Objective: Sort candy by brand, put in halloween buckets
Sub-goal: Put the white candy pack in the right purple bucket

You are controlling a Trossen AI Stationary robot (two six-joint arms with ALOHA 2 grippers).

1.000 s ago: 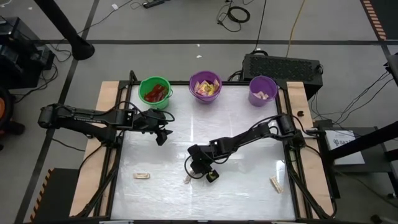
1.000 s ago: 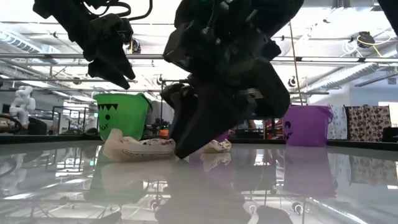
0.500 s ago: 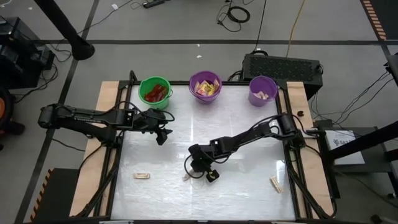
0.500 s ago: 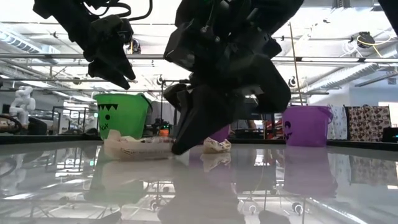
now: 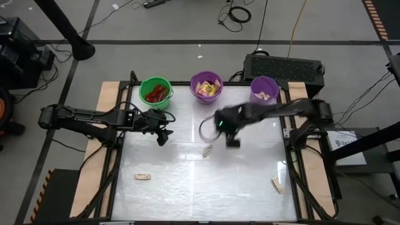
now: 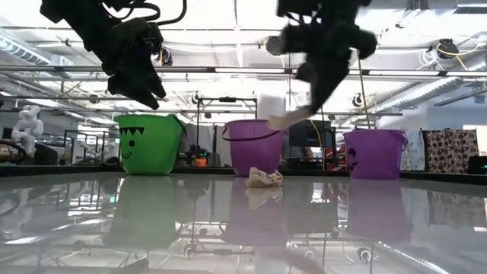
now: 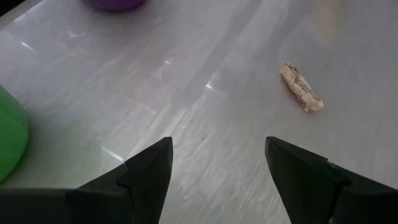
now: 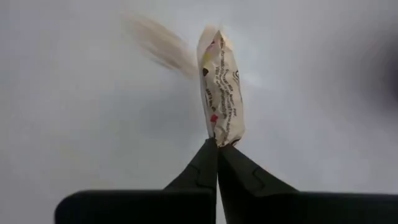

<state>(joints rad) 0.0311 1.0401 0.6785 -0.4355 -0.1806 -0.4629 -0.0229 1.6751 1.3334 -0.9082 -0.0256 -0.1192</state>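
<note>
Beige and crinkly, a narrow flat candy (image 8: 221, 93) is hanging by one end only from the right gripper (image 8: 217, 149), fingers pinched together on it, high above the table (image 5: 250, 181) near the lavender bucket (image 5: 264, 91). Such a thin, slippery grip could be letting it slide out midway. The left gripper (image 7: 217, 168) is waiting wide apart beside the green bucket (image 5: 155, 92).

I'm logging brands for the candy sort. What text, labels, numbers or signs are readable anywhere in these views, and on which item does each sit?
None can be read.
Tan wrapped candy pinched in the right gripper fingers: rows of small dark print, too small to read.
Tan wrapped candy on the table: printing too blurred to read.
Bright green plastic bucket: a black painted face, no words.
Lavender plastic bucket: a dark face mark, no words.
</note>
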